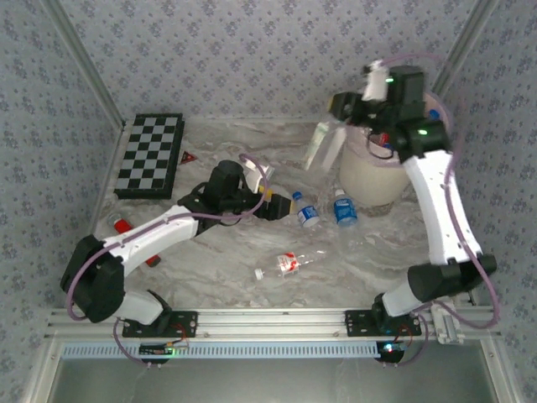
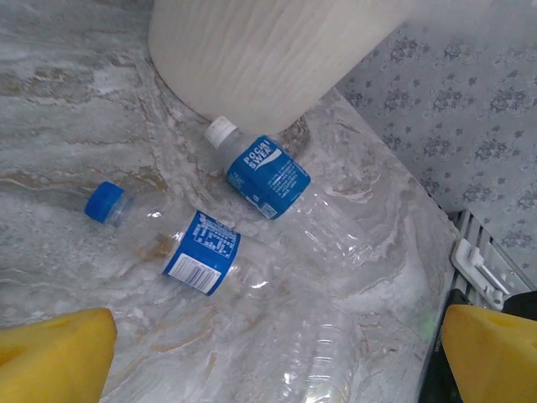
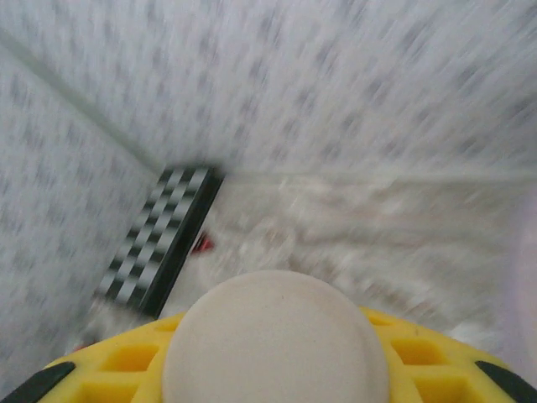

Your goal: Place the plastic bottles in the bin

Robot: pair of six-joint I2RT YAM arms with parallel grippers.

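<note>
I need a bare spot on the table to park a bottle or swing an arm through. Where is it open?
Bare marble runs along the back of the table, between the chequered board and the bin. The near strip left of the red-labelled bottle is free too. Crowded: in front of the bin, two blue-labelled bottles by the left gripper.

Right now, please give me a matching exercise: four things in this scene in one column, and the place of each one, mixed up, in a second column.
1 chequered board
2 red-labelled bottle
3 white-capped blue-labelled bottle
4 clear bottle

A in the right gripper, beside the bin's rim
B lying by the bin's foot
C back left corner
D nearest the front, in the middle

Pairs: 1-C, 2-D, 3-B, 4-A
</note>
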